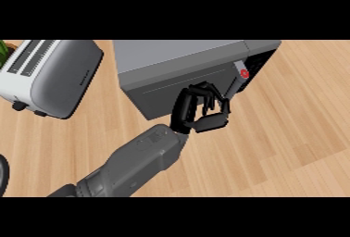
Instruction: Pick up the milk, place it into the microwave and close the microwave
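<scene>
Milk carton not visible to me; likely already inside grey box-shaped microwave (184, 65). If so, light stiff carton, grab mid-body. One robot hand (205, 109) at microwave front on wooden table (287, 139), fingers curled near dark door (179, 90), clamped on nothing I see.

The grey microwave (179, 69) sits on the tabletop (287, 139) just right of the toaster (51, 74), its door shut or nearly so; no milk shows.
</scene>
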{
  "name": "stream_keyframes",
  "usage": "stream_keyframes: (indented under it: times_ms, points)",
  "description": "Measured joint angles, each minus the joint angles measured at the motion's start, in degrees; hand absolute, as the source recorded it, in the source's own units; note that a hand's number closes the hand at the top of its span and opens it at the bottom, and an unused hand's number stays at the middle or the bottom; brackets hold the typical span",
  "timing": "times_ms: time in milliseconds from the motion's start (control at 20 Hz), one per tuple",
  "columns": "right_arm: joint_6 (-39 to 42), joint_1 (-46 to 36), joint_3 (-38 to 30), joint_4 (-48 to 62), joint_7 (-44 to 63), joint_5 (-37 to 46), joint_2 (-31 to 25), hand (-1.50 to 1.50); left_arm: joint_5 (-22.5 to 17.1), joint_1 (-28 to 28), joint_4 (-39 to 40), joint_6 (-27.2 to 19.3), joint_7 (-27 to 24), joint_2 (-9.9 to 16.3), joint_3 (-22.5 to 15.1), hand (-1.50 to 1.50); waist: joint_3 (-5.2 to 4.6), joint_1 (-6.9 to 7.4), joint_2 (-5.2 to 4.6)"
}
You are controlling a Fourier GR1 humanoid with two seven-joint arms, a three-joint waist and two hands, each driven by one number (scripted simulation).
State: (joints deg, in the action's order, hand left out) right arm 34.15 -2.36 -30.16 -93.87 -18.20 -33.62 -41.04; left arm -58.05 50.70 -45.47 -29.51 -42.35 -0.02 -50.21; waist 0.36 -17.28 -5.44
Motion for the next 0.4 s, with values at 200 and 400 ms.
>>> stream_keyframes:
  times_ms: [200, 400]
  points:
    - [1.3, -1.0, -0.4, 2.0, -0.2, -1.1, -1.1, -1.5, -0.7, 0.3, 0.4, 0.2, -0.5, 0.0, -0.6, 1.5, 0.02, 0.09, 0.02]
    - [2.4, -2.1, -0.8, 3.9, -0.3, -1.7, -2.4, -1.5, -1.4, 0.5, 0.6, 0.0, -1.0, 0.0, -0.9, 1.5, 0.03, 0.05, 0.0]
